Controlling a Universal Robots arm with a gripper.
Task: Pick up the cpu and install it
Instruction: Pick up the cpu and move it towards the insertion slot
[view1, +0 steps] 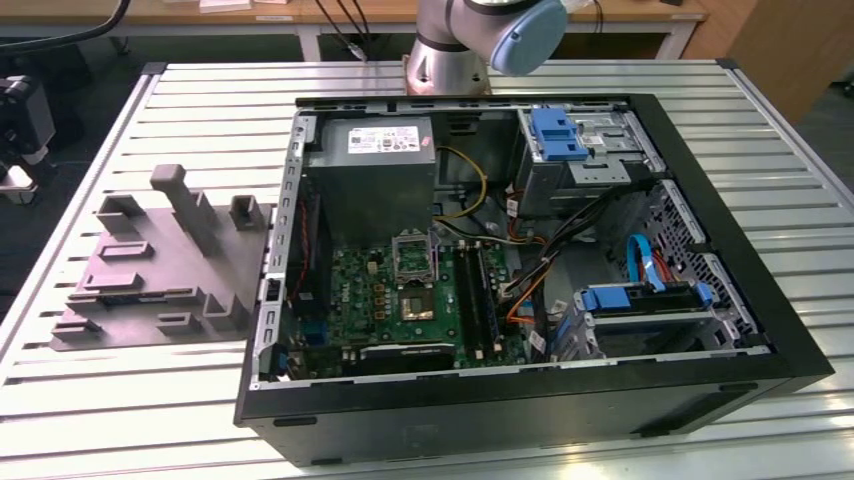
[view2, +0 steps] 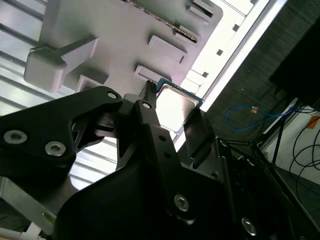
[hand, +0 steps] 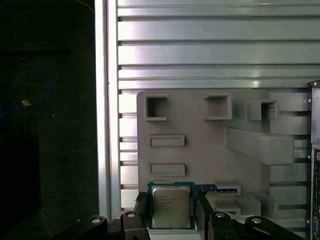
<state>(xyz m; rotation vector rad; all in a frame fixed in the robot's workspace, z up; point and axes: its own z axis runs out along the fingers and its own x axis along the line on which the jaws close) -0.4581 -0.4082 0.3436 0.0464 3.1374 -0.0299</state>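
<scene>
Between the black fingers of the hand, above the grey moulded fixture plate, sits the small flat square cpu with silvery metal top and green rim, clamped by two opposite edges. Judged light, thin and stiff, with a fragile underside; the edge grip suits it, though the smooth sides may slip. Slatted aluminium worktop lies below, and an open black computer case stands just beside the plate.

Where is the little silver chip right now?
In both wrist views the chip is gripped in the claw, above the grey plastic tray on the slatted table.
</scene>
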